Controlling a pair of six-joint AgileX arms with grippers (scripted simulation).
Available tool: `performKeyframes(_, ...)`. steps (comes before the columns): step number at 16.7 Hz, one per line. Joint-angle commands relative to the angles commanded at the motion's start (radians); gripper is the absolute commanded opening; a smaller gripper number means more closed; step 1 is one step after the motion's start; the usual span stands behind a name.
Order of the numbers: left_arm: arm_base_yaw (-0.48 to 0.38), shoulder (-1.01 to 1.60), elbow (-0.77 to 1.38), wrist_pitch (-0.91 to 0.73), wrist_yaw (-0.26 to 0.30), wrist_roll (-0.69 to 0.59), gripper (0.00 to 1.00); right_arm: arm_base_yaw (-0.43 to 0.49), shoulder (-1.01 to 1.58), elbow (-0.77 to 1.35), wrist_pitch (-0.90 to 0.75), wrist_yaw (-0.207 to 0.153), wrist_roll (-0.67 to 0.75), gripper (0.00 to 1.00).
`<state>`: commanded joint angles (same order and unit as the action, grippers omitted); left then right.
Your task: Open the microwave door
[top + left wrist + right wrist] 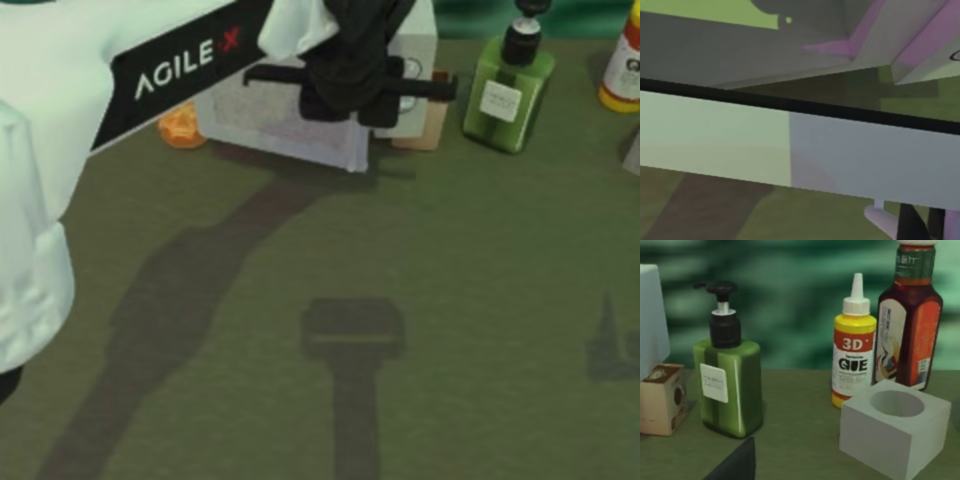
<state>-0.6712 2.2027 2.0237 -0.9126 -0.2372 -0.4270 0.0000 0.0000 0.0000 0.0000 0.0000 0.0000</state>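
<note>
The pale microwave (pixel 422 35) stands at the table's far edge, middle of the top view. Its door (pixel 280 125), with the speckled grey window, has its handle side swung a little out from the body. My left arm reaches in from the left, and my left gripper (pixel 350 80) hangs over the door's handle side. The left wrist view shows the door (pixel 840 155) close up. There the thin pale handle (pixel 880 216) runs into my left gripper (pixel 922 227), which is shut on it. My right gripper (pixel 740 466) is parked off to the right, outside the top view.
Right of the microwave stand a small brown box (pixel 428 122), a green pump bottle (pixel 505 90) and a yellow glue bottle (pixel 622 70). An orange object (pixel 182 128) lies at the microwave's left. The right wrist view also shows a dark red bottle (pixel 907 320) and a grey block with a round hole (pixel 895 427).
</note>
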Motion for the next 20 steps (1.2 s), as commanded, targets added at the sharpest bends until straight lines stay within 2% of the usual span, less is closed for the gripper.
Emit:
performKeyframes(14,0.0,0.0,0.0,0.0,0.0,0.0,0.0,0.0,0.0,0.0,0.0,0.0,0.0,1.0)
performKeyframes(20,0.007,-0.061,-0.1,0.049,0.03,0.059,0.0,0.0,0.0,0.0,0.0,0.0,0.0,1.0)
